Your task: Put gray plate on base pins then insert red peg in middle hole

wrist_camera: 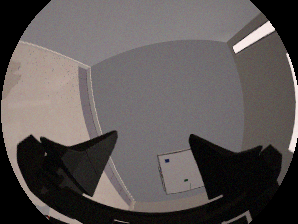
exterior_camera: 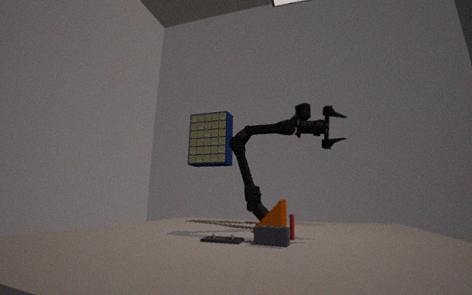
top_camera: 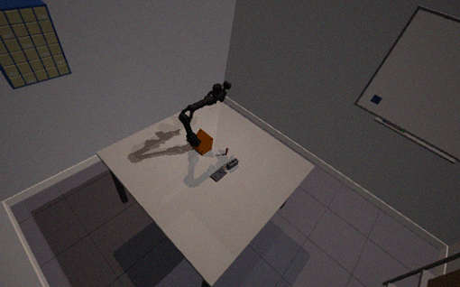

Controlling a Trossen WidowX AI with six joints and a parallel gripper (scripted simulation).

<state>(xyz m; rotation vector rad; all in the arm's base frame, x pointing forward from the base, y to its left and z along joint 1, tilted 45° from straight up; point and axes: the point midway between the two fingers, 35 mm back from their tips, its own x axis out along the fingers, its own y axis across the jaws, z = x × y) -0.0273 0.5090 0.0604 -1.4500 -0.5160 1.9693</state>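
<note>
The dark base [top_camera: 218, 174] [exterior_camera: 222, 241] lies flat on the table, with two small pins standing up from it. The gray plate [top_camera: 232, 164] [exterior_camera: 272, 236] looks like a thick block with dark openings on top. It rests on the table beside the base, not on its pins. The red peg [top_camera: 227, 151] [exterior_camera: 292, 227] stands upright near the plate. Its lower end is unclear. My gripper [exterior_camera: 345, 127] [wrist_camera: 153, 136] is open and empty, high above the table and pointing sideways, far from all three. The base, plate and peg are not recognisable in the wrist view.
An orange panel [top_camera: 204, 143] [exterior_camera: 278, 215] stands near the foot of the arm, close to the peg and plate. The pale table [top_camera: 231, 219] [exterior_camera: 114, 285] ends at walls behind the arm. The wrist view faces a wall with a whiteboard [wrist_camera: 177, 172].
</note>
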